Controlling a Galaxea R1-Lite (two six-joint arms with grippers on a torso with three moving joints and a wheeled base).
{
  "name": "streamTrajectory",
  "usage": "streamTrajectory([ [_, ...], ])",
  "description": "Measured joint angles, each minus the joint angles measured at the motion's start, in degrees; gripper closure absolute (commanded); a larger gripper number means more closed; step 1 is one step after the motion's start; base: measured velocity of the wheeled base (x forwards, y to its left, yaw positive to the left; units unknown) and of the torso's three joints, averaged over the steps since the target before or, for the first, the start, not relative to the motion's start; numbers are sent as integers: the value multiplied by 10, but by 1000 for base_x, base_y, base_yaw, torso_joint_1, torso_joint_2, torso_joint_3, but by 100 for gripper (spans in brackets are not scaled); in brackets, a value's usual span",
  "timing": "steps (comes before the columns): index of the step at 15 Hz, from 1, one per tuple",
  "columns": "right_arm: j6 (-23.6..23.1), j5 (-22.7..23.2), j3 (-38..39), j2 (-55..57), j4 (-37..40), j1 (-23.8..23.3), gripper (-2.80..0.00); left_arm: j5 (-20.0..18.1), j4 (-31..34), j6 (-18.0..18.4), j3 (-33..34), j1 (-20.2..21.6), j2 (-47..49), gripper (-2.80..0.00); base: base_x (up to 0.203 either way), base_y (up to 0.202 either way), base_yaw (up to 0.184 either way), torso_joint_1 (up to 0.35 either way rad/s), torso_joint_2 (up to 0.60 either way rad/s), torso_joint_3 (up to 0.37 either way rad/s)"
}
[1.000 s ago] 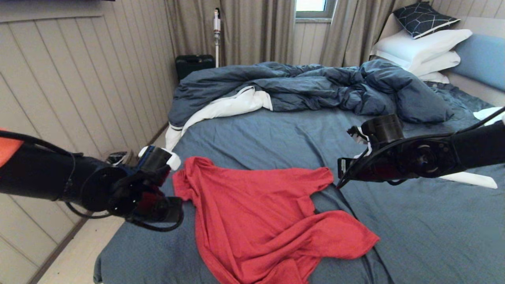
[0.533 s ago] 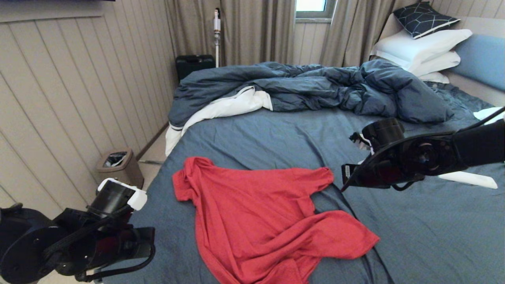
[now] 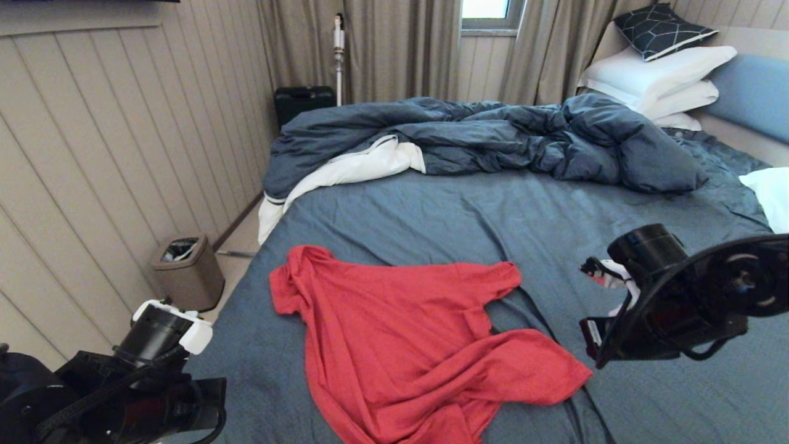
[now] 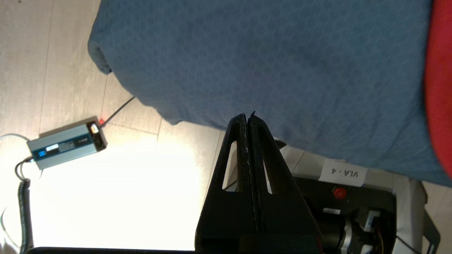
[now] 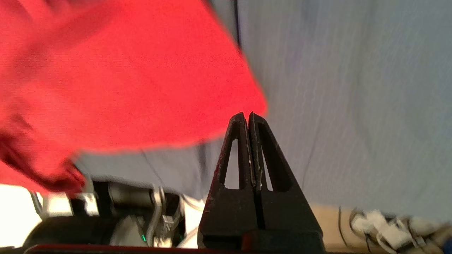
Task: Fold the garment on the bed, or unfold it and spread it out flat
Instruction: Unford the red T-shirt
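Between the two clenched, empty grippers, left gripper point(image 4: 248, 118) and right gripper point(image 5: 246, 116), the rumpled red garment point(image 3: 407, 339) on the bed point(image 3: 666, 394).

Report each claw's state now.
Left claw: closed, holding nothing, by the bed edge.
Right claw: closed, holding nothing, by the red T-shirt.

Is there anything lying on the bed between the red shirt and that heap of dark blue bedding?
Nothing: the head view shows only bare blue-grey sheet between the red shirt and the duvet.
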Motion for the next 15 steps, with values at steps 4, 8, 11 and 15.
streamTrajectory([
  [4,-4,-9,39,4,-56,-8,0,0,-1,-6,2,0,0,0,0,0,0,0,0,0],
  [8,-9,-8,28,13,-71,-8,0,0,-8,-6,2,2,4,0,0,0,0,0,0,0],
  [11,-9,-5,33,20,-70,-8,0,0,-8,-6,3,2,9,0,0,0,0,0,0,0],
  [15,-8,26,26,12,-68,-9,0,0,-8,-7,4,1,11,0,0,0,0,0,0,0],
])
